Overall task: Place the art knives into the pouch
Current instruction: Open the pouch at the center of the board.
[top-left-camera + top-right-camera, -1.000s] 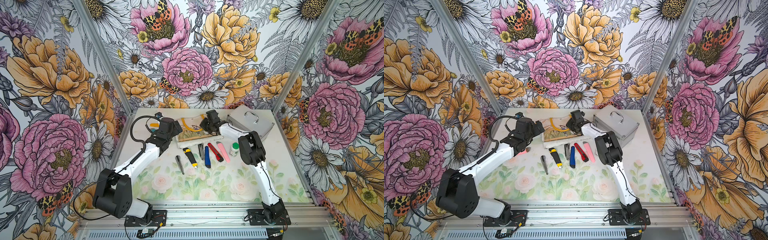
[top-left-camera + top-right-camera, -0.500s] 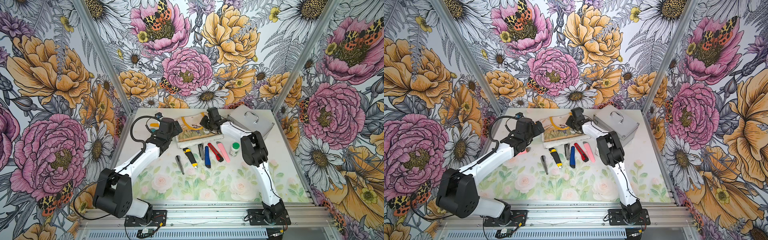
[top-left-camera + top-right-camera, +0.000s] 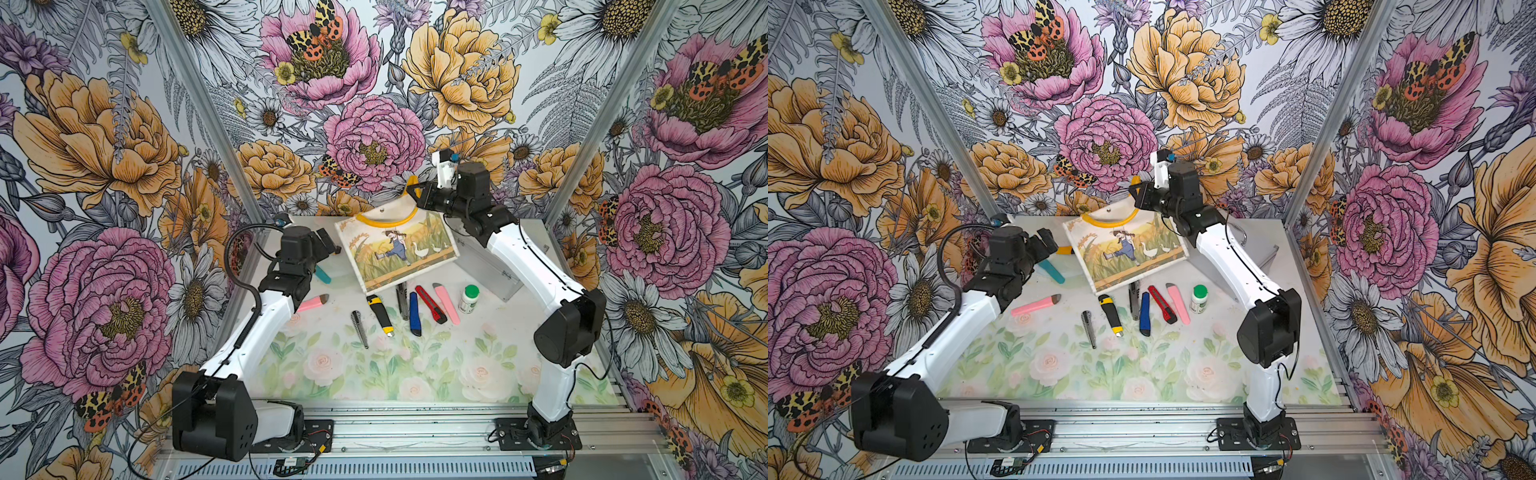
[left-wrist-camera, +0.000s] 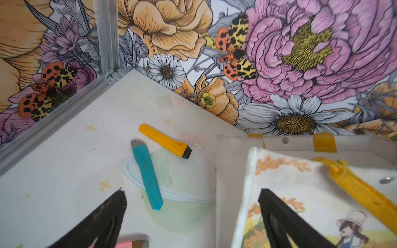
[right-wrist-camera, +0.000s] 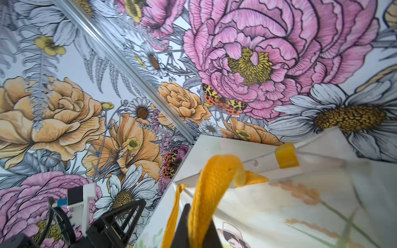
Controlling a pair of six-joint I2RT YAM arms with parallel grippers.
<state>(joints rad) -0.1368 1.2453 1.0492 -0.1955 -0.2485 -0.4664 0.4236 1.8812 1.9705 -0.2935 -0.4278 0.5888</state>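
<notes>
The right gripper (image 3: pixel 417 193) is clenched on one of the pouch's (image 3: pixel 399 253) two yellow handles (image 5: pixel 210 189), near the table's (image 3: pixel 478 332) back edge. The left gripper (image 3: pixel 326 243) gapes beside it; nine knives (image 3: pixel 414 313) lie on the table.

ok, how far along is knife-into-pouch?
Done: the right gripper is shut on the yellow handle, with that end of the pouch raised. In hand: the left gripper is open and empty beside the pouch's edge, above the teal knife. Left: grasp and insert a knife. The teal knife, yellow knife and row of knives all lie on the table.
</notes>
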